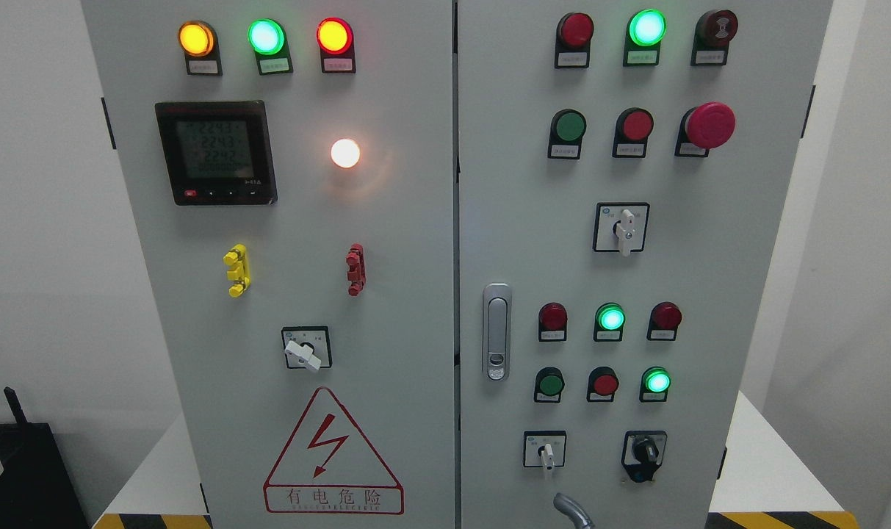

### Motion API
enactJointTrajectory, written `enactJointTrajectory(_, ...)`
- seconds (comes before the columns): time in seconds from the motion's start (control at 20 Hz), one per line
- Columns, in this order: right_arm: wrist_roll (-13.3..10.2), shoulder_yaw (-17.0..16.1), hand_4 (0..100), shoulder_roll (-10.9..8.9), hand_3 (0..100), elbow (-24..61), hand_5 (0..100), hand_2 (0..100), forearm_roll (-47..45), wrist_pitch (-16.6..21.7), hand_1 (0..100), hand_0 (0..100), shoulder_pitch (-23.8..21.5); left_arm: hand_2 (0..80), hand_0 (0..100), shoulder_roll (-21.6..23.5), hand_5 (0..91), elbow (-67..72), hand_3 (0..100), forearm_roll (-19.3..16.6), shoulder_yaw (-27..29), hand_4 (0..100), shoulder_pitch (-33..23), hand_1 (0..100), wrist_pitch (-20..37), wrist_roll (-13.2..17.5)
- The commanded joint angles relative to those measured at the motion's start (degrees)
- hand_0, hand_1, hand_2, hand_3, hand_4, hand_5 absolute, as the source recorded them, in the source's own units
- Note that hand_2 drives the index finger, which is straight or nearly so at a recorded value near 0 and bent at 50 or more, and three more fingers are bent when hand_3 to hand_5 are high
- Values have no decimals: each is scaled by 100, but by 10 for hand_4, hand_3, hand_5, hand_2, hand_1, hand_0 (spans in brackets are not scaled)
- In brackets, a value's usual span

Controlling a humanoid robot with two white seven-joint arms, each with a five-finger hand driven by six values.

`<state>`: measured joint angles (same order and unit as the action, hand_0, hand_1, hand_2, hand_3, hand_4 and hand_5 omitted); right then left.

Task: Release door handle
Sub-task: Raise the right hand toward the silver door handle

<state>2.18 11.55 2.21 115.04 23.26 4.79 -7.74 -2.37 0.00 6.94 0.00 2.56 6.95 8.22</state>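
The door handle (496,330) is a slim silver swing handle with a lock at its lower end. It lies flat and upright on the left edge of the right cabinet door (709,294). Nothing touches it. A small grey curved part of a robot hand (571,509) shows at the bottom edge, well below and to the right of the handle. I cannot tell from which side its arm comes in. Both doors look closed, with a narrow seam (456,220) between them.
The left door (386,308) carries a meter (216,152), lit lamps, a rotary switch (305,350) and a red warning triangle (333,455). On the right door are push buttons, a red mushroom stop (709,125) and selector switches. Striped tape (779,520) marks the base.
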Motion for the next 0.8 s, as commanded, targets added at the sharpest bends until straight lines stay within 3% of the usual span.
enactJointTrajectory(0.0, -78, -12, 140, 7, 142, -69, 0, 0, 1275, 284, 117, 382, 246, 0, 120, 0, 0, 97, 0, 0, 62, 0, -1, 389, 8, -4)
enactJointTrajectory(0.2, -332, -3, 286, 25, 239, -69, 120, 0, 1943, 329, 157, 371, 448, 0, 120, 0, 0, 97, 0, 0, 62, 0, 7, 389, 0, -4)
enactJointTrajectory(0.35, -412, -3, 374, 34, 433, -113, 264, 0, 2479, 320, 188, 379, 580, 0, 120, -9, 0, 97, 0, 0, 62, 0, 7, 389, 0, -4)
enactJointTrajectory(0.55, -464, 14, 525, 147, 614, -367, 511, 0, 3077, 312, 203, 401, 914, 0, 120, -9, 0, 97, 0, 0, 62, 0, 7, 389, 0, -4)
enactJointTrajectory(0.65, -464, 14, 662, 209, 728, -429, 689, 0, 3455, 259, 216, 395, 1037, 0, 120, -9, 0, 97, 0, 0, 62, 0, 7, 389, 0, -4)
enactJointTrajectory(0.75, -464, 49, 739, 306, 783, -500, 799, 0, 3903, 93, 228, 383, 1134, 0, 120, -9, 0, 97, 0, 0, 62, 0, -1, 389, 8, -4)
